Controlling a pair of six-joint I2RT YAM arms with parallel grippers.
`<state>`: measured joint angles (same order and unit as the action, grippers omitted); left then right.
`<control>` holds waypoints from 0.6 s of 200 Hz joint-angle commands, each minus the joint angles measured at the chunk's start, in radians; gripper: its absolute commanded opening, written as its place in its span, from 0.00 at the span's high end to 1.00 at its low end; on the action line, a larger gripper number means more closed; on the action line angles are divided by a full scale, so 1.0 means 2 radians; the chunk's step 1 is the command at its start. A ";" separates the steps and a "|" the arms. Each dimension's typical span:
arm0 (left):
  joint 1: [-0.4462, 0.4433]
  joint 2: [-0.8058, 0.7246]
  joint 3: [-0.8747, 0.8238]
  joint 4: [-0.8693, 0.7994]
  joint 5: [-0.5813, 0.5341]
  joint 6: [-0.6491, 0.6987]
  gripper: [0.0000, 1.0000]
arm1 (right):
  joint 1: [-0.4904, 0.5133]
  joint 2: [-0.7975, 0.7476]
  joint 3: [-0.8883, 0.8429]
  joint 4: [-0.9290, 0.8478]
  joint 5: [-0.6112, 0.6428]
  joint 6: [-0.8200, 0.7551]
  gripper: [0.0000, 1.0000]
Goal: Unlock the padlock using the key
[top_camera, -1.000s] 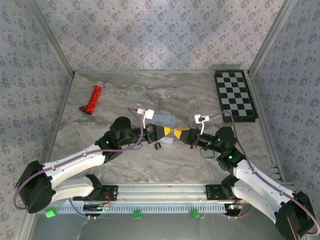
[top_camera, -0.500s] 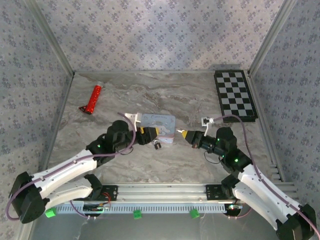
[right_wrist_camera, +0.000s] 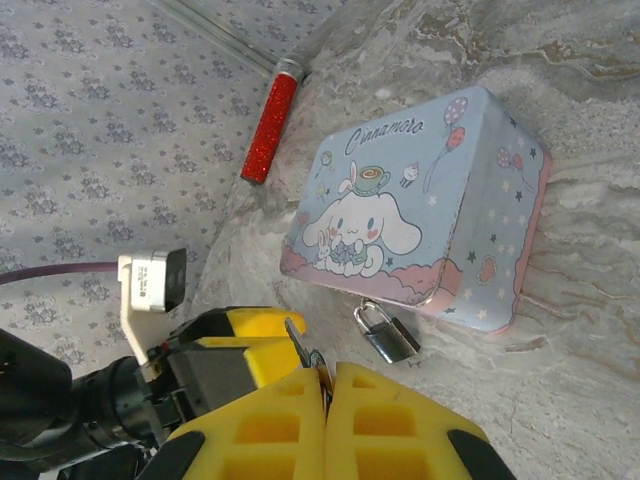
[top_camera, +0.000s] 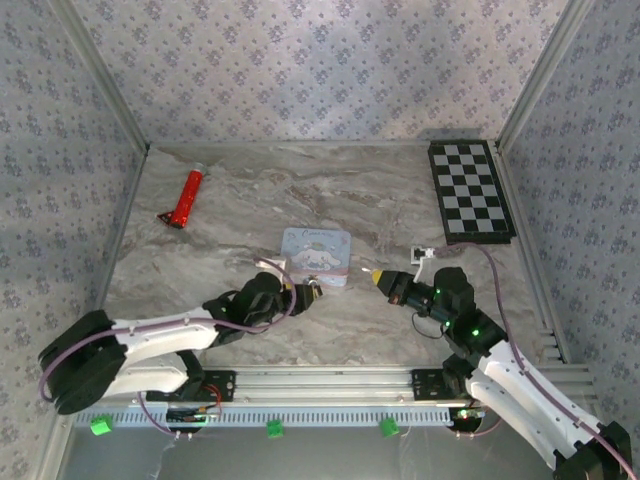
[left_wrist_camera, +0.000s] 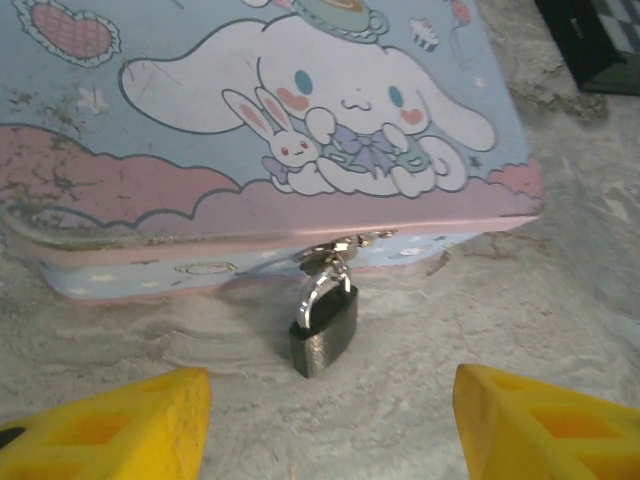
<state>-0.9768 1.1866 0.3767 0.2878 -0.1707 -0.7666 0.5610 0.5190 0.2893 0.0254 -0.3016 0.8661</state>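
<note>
Both arms are drawing back toward the near edge: a second ago the two grippers were meeting over the tin, and now they are sitting apart with its lid uncovered. The left gripper point(top_camera: 296, 293) is hovering low over the marble table point(top_camera: 230, 240), just near-left of the pastel cartoon tin point(top_camera: 317, 252). Its yellow fingers point(left_wrist_camera: 110, 425) are standing wide apart and holding nothing.

The padlock point(left_wrist_camera: 323, 325) is sitting straight ahead of those open jaws. Its shackle is threading through the clasp on the tin's near wall, and its dark body is resting on the table, slightly tilted. From above, the padlock point(top_camera: 317, 291) is showing as a small dark speck touching the tin's near edge, just beside the left fingertips.

The right gripper point(top_camera: 374, 277) is hovering to the right of the tin, apart from it, pointing left. Its wrist view is showing the right gripper point(right_wrist_camera: 325, 400) with its fingers pressed together, and a small metal key point(right_wrist_camera: 300, 345) is poking out from the tips. That key is sitting short of the padlock point(right_wrist_camera: 388, 335), not touching it.

A red tube point(top_camera: 186, 197) is lying at the far left, and a checkerboard point(top_camera: 470, 190) at the far right — both well apart from the tin.
</note>
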 commanded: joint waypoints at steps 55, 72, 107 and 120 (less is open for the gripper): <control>-0.011 0.160 0.045 0.109 -0.001 0.009 0.45 | 0.004 -0.031 -0.022 0.009 0.005 0.022 1.00; -0.012 0.190 0.054 0.121 -0.005 0.005 0.47 | 0.003 -0.035 -0.022 0.004 0.003 0.021 1.00; -0.012 0.233 0.071 0.134 -0.008 -0.004 0.54 | 0.003 -0.037 -0.020 0.001 0.001 0.022 1.00; -0.012 0.243 0.074 0.136 -0.010 -0.007 0.57 | 0.003 -0.037 -0.020 0.002 0.001 0.022 1.00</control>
<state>-0.9966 1.5826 0.4797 0.4808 -0.2413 -0.7525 0.5632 0.4561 0.2527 0.0269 -0.3019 0.8955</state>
